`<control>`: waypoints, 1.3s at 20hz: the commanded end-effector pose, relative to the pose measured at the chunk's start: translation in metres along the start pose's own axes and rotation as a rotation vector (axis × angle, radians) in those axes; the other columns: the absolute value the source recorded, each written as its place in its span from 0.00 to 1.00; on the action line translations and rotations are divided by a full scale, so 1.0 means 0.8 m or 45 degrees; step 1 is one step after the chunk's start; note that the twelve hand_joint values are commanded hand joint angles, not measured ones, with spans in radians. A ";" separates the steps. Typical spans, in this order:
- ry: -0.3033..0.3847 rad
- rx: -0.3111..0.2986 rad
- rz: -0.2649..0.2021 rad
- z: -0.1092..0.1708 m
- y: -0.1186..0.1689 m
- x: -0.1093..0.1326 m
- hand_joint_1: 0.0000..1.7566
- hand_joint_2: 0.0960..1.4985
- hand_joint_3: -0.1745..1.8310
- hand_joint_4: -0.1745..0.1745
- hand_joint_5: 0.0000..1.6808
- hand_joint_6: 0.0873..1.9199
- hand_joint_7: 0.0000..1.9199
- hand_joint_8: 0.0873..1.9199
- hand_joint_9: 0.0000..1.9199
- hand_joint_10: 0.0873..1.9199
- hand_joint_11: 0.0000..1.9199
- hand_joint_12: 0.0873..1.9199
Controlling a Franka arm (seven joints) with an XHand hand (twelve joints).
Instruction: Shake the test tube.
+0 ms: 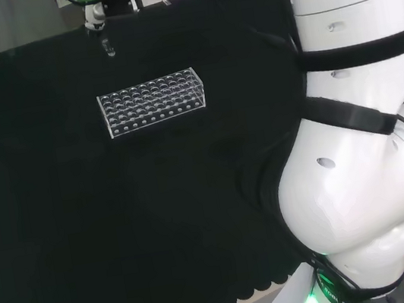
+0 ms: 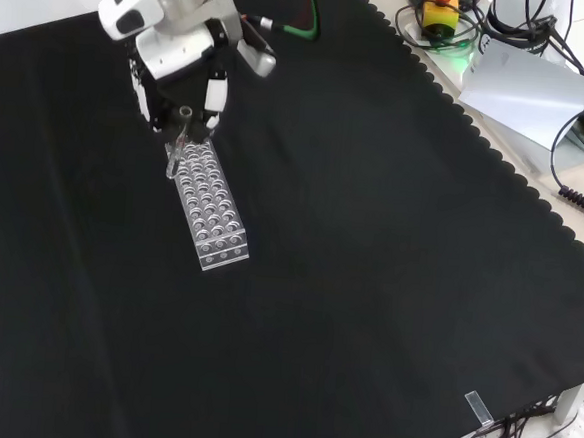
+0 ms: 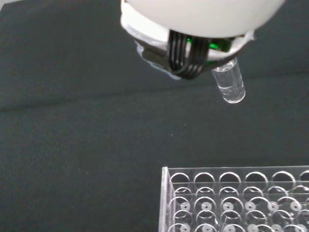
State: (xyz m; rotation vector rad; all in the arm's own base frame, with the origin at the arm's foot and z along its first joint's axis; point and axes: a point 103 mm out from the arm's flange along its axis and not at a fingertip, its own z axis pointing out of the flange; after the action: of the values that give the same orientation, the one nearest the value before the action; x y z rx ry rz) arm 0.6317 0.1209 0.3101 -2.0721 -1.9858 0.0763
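Observation:
A clear test tube (image 2: 178,143) hangs upright in my black and white hand (image 2: 180,59), whose fingers are curled round its top. In the front view the tube's lower end is just above the far end of a clear plastic rack (image 2: 211,205) with several rows of holes. The head view has the hand (image 1: 94,15) far off at the top, the tube (image 1: 109,49) below it, and the rack (image 1: 152,102) nearer the arm's base. Seen from the wrist, the tube's rounded end (image 3: 230,83) sticks out under the hand (image 3: 193,24), off the cloth and short of the rack's edge (image 3: 166,193).
Black cloth (image 2: 370,245) covers the bench, with a scalloped edge (image 2: 497,153) at the front view's right. Beyond it lie a yellow and red device (image 2: 440,11), cables and a grey sheet (image 2: 522,90). The arm's white links (image 1: 368,133) stand at the head view's right.

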 end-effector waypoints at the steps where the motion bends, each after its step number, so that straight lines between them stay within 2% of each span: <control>1: 0.027 -0.027 0.048 -0.026 -0.027 -0.034 0.81 0.45 0.33 0.00 0.77 0.12 0.71 0.36 0.69 0.21 0.62 0.44; 6: 0.032 -0.043 0.097 -0.035 -0.044 -0.064 0.81 0.44 0.33 0.00 0.77 0.12 0.71 0.36 0.69 0.21 0.62 0.44; 12: 0.000 -0.050 0.204 -0.043 -0.061 -0.121 0.81 0.44 0.33 0.00 0.77 0.12 0.71 0.36 0.69 0.21 0.62 0.45; 21: -0.091 -0.078 0.508 -0.076 -0.101 -0.250 0.81 0.44 0.33 0.00 0.77 0.12 0.71 0.36 0.69 0.21 0.61 0.45; 26: -0.106 -0.104 0.609 -0.093 -0.119 -0.293 0.81 0.44 0.33 0.00 0.77 0.12 0.71 0.36 0.69 0.21 0.61 0.45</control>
State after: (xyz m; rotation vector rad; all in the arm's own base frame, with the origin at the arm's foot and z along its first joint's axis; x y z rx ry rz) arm 0.5575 -0.0826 0.3618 -2.5126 -1.6017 0.1530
